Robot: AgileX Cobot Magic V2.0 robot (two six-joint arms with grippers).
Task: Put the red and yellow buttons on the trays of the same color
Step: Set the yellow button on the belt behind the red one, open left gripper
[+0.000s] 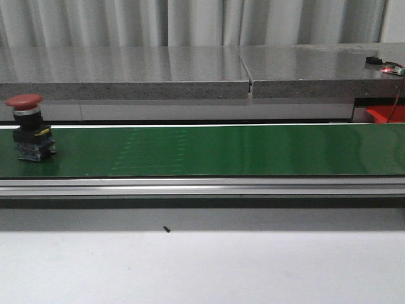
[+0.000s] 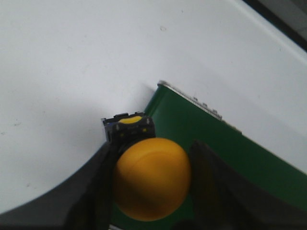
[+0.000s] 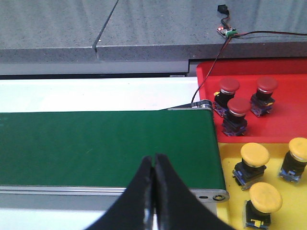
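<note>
Left end effector [image 2: 152, 191] around yellow button [image 2: 149, 184], apparently unlabelled.

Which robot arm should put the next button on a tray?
Probably the right: its gripper is shut and empty, beside the red tray and yellow tray. The left gripper holds a yellow button.

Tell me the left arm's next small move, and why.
Probably lower the button onto the belt and let go: the left gripper is already shut on the yellow button, which belongs in the yellow tray at the far end.
</note>
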